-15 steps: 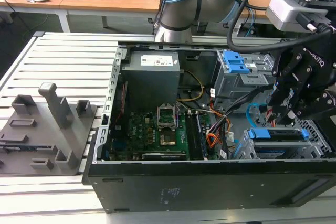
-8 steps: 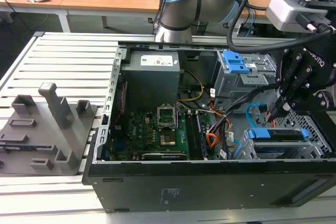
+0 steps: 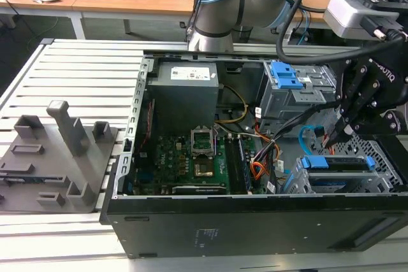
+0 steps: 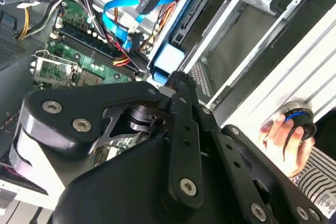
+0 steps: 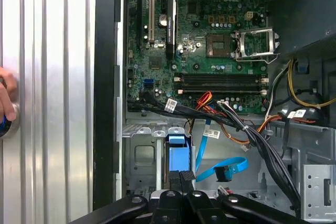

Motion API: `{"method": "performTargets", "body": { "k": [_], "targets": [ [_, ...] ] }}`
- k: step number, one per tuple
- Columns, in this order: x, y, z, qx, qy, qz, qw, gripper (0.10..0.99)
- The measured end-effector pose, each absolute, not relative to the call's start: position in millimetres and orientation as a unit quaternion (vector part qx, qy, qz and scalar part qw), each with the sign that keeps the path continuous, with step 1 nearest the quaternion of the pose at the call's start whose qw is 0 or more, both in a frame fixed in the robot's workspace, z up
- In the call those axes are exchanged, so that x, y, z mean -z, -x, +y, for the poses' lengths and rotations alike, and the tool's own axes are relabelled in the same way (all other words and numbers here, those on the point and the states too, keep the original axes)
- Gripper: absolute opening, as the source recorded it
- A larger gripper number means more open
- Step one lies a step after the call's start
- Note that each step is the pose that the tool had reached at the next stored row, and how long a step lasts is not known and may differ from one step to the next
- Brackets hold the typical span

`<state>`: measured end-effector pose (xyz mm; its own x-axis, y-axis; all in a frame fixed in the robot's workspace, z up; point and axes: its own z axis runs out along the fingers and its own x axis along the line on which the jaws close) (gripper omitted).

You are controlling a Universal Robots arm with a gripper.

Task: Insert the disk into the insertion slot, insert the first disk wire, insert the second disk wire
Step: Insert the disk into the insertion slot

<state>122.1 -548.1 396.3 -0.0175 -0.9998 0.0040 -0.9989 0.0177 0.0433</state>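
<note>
The disk, in its bright blue carrier, lies in the insertion slot, the low grey perforated cage at the case's near corner on the exterior view's right. My black gripper hangs just above the disk's end. Its fingers are shut together, with the tips by the carrier's blue tab. The gripper holds nothing. The second disk wire loops loose beside the cage with its small connector end free. An orange-and-black wire bundle, which may be the first disk wire, hangs nearby.
A taller grey bay with blue tabs stands behind the cage. The motherboard and a thick black cable bundle fill the case's middle. A person's hand rests on a knob on the slatted table outside the case wall.
</note>
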Motion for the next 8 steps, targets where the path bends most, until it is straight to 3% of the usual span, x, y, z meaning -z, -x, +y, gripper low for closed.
{"method": "performTargets", "body": {
  "k": [8],
  "targets": [
    [-377.7,-128.3,-548.1,0.017,-0.701,-0.713,0.02,0.106]
  ]
}}
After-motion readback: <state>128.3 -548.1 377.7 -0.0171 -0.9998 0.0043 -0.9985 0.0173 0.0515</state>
